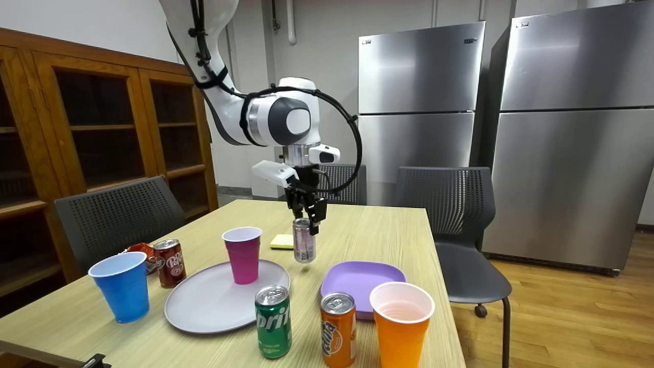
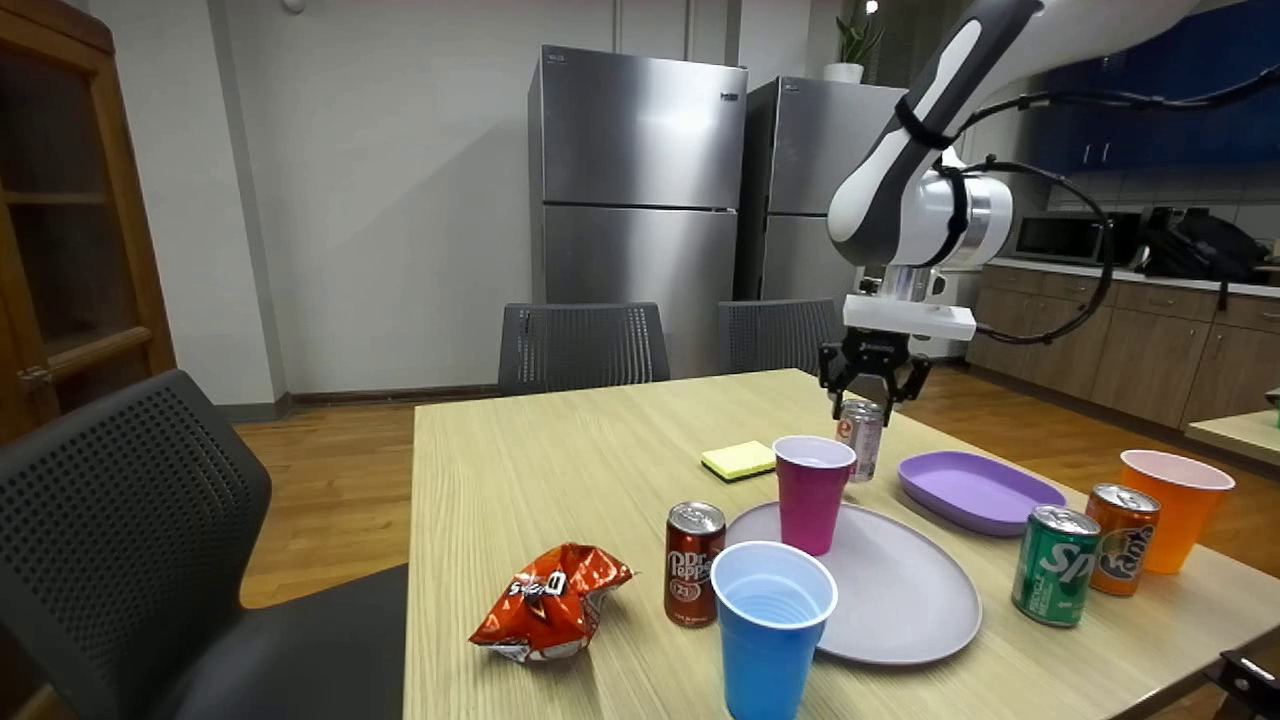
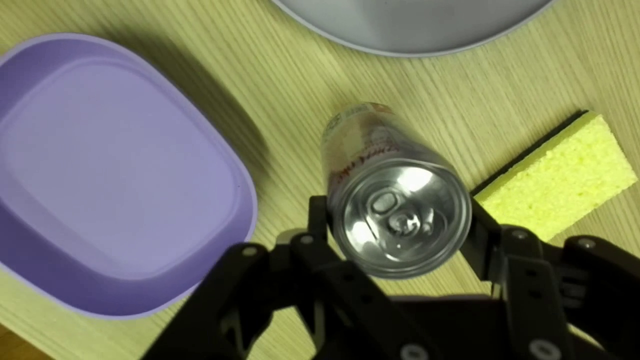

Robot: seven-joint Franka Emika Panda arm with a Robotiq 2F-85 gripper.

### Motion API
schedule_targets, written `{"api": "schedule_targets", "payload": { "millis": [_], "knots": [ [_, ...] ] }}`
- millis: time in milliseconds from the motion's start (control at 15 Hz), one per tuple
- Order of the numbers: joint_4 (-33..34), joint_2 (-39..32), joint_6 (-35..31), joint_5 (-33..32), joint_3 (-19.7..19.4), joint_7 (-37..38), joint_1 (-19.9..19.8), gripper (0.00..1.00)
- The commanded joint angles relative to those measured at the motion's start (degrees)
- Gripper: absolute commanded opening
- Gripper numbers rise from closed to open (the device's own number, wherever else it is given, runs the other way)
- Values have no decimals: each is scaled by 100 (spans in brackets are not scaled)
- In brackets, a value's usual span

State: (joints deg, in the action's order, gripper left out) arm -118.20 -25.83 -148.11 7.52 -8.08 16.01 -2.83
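Note:
A silvery-pink soda can (image 1: 305, 244) is upright between the fingers of my gripper (image 1: 307, 224), which is shut on it near the top. In the wrist view both black fingers (image 3: 318, 217) press against the can's sides, just below its shiny lid. The can's base looks slightly raised over the table, with a small shadow beneath. A purple dish (image 3: 115, 165) lies to one side of the can, a yellow sponge (image 3: 555, 180) to the other. The grey plate (image 3: 415, 25) shows at the top edge of the wrist view.
On the grey plate stands a magenta cup (image 1: 242, 255). Around it are a blue cup (image 2: 768, 640), a Dr Pepper can (image 2: 693, 565), a red chip bag (image 2: 550, 605), a green Sprite can (image 1: 273, 322), an orange Fanta can (image 1: 338, 332) and an orange cup (image 1: 403, 327). Chairs surround the table.

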Motion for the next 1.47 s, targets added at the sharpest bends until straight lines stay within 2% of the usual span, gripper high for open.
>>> {"api": "schedule_targets", "payload": {
  "millis": [0, 333, 733, 1400],
  "knots": [
    [-422, 527, 62, 75, -103, 122, -131, 38],
    [-582, 696, 39, 43, -386, 303, -284, 38],
    [-501, 551, 73, -20, -676, 564, -407, 38],
    [80, -94, 232, 48, -765, 900, -463, 38]
  ]
}}
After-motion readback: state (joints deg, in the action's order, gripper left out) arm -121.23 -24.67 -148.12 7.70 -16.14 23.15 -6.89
